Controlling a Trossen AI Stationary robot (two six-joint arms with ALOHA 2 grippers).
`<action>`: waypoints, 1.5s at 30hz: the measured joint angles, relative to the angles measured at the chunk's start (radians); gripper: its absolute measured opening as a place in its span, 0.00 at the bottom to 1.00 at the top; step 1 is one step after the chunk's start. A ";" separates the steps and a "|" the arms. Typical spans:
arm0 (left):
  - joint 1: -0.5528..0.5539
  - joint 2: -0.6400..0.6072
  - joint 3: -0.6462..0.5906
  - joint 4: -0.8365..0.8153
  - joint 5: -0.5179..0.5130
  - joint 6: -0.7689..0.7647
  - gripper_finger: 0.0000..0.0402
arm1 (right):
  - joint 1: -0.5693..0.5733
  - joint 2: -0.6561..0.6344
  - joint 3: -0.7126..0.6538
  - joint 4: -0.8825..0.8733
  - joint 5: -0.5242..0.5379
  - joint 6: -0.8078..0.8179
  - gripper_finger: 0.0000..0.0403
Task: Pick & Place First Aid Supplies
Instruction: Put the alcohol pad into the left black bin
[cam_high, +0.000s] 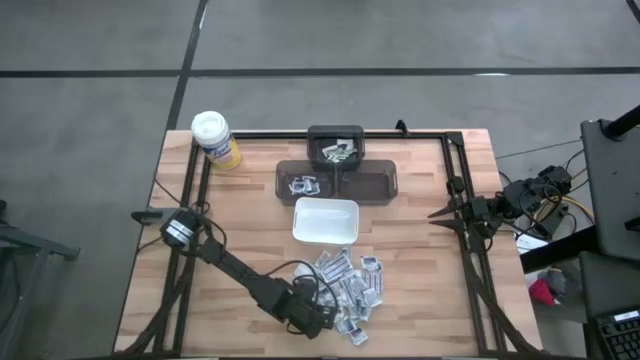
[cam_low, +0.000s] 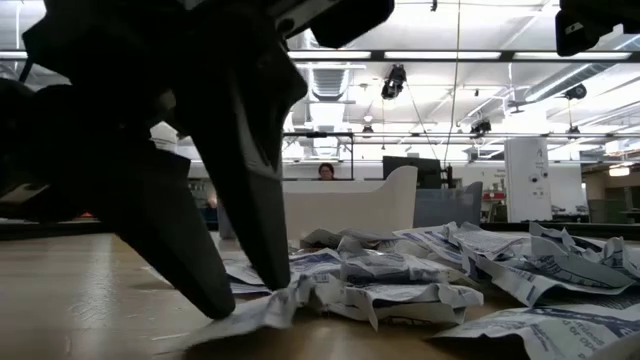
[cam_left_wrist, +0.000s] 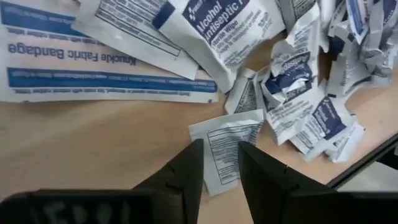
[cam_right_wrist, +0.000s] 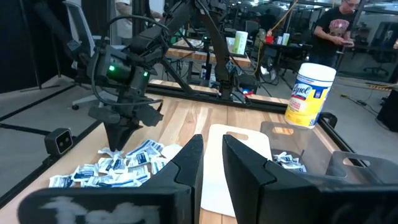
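The left tool (cam_high: 335, 322) is down at the near edge of the wooden worktop (cam_high: 240, 225), at the near-left fringe of the scattered first aid supplies (cam_high: 350, 285). In the left wrist view its two fingers (cam_left_wrist: 186, 174) stand narrow, with a small white packet (cam_left_wrist: 227, 149) lying between the tips and reaching out ahead of them; whether the pads actually press on it I cannot tell. The low view shows the dark fingertips touching down on the worktop on a crumpled packet at the pile's edge. Beside that packet, a long knuckle fabric bandage wrapper (cam_left_wrist: 102, 65) and an alcohol antiseptic wipe packet (cam_left_wrist: 227, 31) lie flat, and the rest of the loose heap spreads off to the side and away from the tool.

Just beyond the heap sits the white dish (cam_high: 325, 221), near the middle of the worktop. Behind it stands a dark three-part organiser (cam_high: 338, 180); its left bin holds a few packets (cam_high: 303, 184) and its rear bin holds some more (cam_high: 339, 152). A yellow canister (cam_high: 215, 138) with a white lid stands at the far-left corner.

The right tool (cam_high: 437, 214) waits at the worktop's right edge, well apart from the supplies, its fingers (cam_right_wrist: 186, 163) narrow with nothing between them.
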 joint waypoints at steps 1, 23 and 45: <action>0.000 0.000 0.000 -0.003 0.000 0.000 0.29 | 0.000 0.000 0.000 0.000 0.000 0.000 0.15; -0.010 -0.072 0.001 -0.320 0.171 -0.023 0.24 | 0.000 0.000 0.000 0.000 0.000 0.001 0.15; -0.012 -0.108 0.032 -0.212 0.087 -0.096 0.24 | 0.000 0.000 0.000 0.000 0.000 0.000 0.15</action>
